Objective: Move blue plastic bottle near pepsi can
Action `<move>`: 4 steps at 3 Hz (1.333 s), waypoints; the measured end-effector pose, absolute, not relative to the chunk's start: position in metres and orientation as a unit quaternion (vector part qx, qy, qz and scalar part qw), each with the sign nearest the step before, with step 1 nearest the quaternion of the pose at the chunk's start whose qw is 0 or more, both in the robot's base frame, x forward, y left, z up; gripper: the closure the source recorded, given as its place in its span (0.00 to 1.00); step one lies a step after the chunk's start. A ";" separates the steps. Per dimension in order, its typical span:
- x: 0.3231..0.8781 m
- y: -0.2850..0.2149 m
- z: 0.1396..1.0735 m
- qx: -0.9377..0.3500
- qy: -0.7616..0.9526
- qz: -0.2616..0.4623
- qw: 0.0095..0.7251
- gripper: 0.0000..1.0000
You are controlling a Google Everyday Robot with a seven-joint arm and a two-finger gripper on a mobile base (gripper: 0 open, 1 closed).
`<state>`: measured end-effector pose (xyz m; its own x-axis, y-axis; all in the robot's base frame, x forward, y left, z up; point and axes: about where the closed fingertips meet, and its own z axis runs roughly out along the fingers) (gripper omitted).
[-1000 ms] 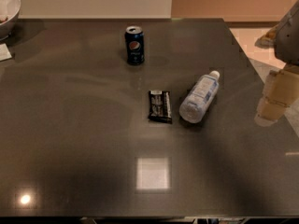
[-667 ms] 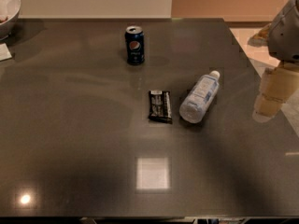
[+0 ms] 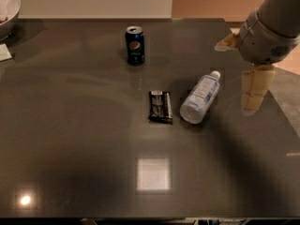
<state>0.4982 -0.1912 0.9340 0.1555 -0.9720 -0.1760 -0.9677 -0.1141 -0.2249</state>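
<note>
Blue plastic bottle (image 3: pixel 200 99): lies on its side on the desk (image 3: pixel 70 149), near the gripper (image 3: pixel 254 95) on its left, not touching. Gripper is open. Seems the approach step, grasp not yet made. Next calls for reaching left, gripping, then carrying farther left toward pepsi can (image 3: pixel 135 45). Shows round Pepsi logo on can; bottle label and black wrapper (image 3: pixel 161 106) unreadable.

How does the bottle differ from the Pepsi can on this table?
The bottle lies on its side; the can stands upright. The bottle is clear pale plastic and longer; the can is dark blue and shorter. Both rest on the table, apart. The claw hangs right of the bottle, touching neither.
</note>
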 end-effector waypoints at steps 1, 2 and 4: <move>0.519 -0.181 0.913 -0.803 0.579 -0.004 0.140 0.00; 0.540 -0.173 0.895 -0.850 0.510 0.001 0.130 0.00; 0.575 -0.160 0.861 -0.910 0.405 0.028 0.081 0.00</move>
